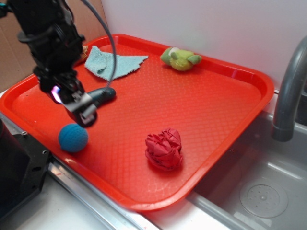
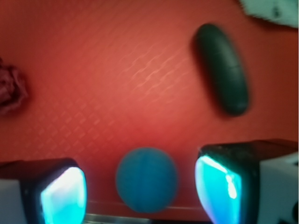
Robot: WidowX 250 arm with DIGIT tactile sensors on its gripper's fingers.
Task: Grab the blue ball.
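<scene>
Blue ball [image 2: 146,180] lies between the parted gripper [image 2: 140,191] fingers (untouched).

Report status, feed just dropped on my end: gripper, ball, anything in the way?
Gripper open, above the tray. Blue ball between the fingers, not gripped. Dark capsule beside it, apart; path clear.

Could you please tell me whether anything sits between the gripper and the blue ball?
Nothing visible does. In the wrist view the blue ball lies on bare tray between the open fingers. The dark capsule lies farther off, clear of the gripper.
</scene>
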